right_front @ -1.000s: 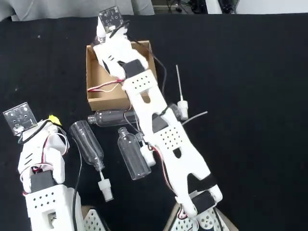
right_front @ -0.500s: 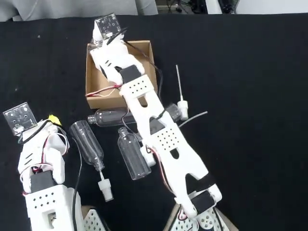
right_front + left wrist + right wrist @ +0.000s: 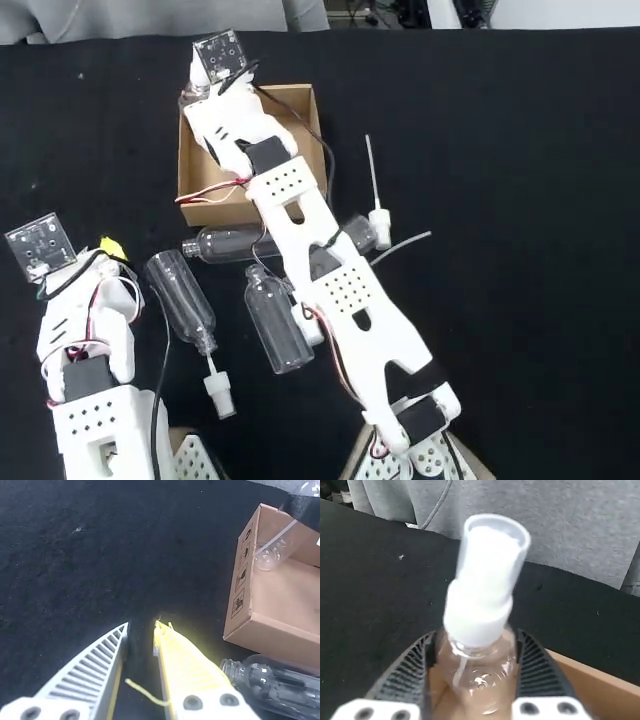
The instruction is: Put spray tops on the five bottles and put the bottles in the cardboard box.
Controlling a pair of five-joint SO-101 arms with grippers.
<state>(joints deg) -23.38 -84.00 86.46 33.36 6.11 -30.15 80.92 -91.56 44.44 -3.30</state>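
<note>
My right gripper [image 3: 475,637] is shut on a clear bottle [image 3: 479,675] that wears a white spray top [image 3: 485,575]. It holds the bottle at the far left corner of the cardboard box [image 3: 212,208]. The held bottle [image 3: 272,555] tilts into the box [image 3: 280,615]. On the cloth lie three open bottles [image 3: 180,298], [image 3: 277,325], [image 3: 228,243]; a fourth [image 3: 362,232] is partly under the arm. One loose spray top [image 3: 218,390] lies by the first bottle's neck, another [image 3: 379,216] right of the arm. My left gripper [image 3: 141,626] hovers slightly open over bare cloth near the box.
The table is covered in black cloth [image 3: 500,150], with free room on the right and at the far left. The right arm [image 3: 340,290] stretches diagonally across the lying bottles. A loose dip tube [image 3: 405,243] lies next to the right-hand spray top.
My right gripper has carried the capped bottle a little to the left, toward the box's far left corner. The left arm and the lying bottles have not moved.
</note>
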